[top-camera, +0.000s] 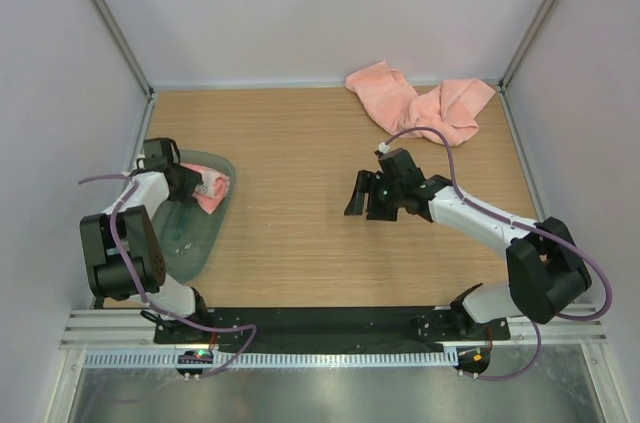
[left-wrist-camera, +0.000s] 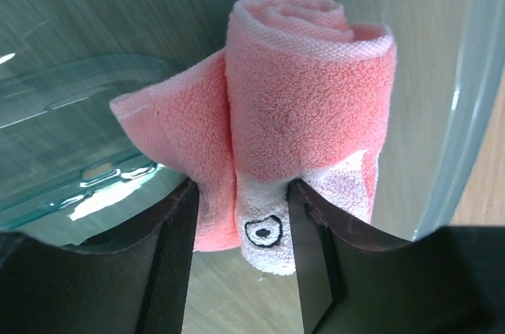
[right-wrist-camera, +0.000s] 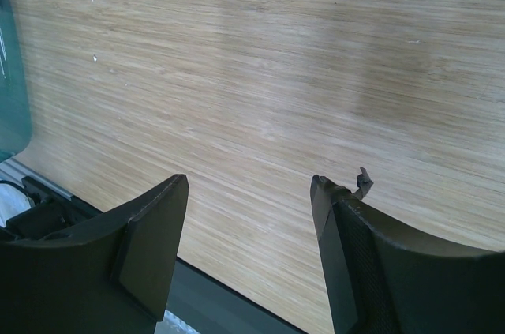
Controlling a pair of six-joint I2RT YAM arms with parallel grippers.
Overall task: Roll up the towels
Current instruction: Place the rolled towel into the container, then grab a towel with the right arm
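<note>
Rolled towel (left-wrist-camera: 308, 105), salmon terry, one: sits in the translucent tray (top-camera: 185, 238) at the left of the overhead view, its pale marked end between the jaws of the left gripper (left-wrist-camera: 241, 192); whether they press it or merely flank it cannot be told. Loose towels (top-camera: 420, 103), crumpled heap: upper right corner of the table (top-camera: 300, 163), well apart from both arms. Right gripper (right-wrist-camera: 248, 192): jaws parted, empty, over bare wood mid-table.

A rolled towel (left-wrist-camera: 308, 105) is lying in the tray (top-camera: 190, 243), sitting between the left hand's (left-wrist-camera: 242, 200) fingers. Loose towels (top-camera: 420, 103) are lying on the counter (top-camera: 300, 143), well beyond the right hand (top-camera: 362, 195).
</note>
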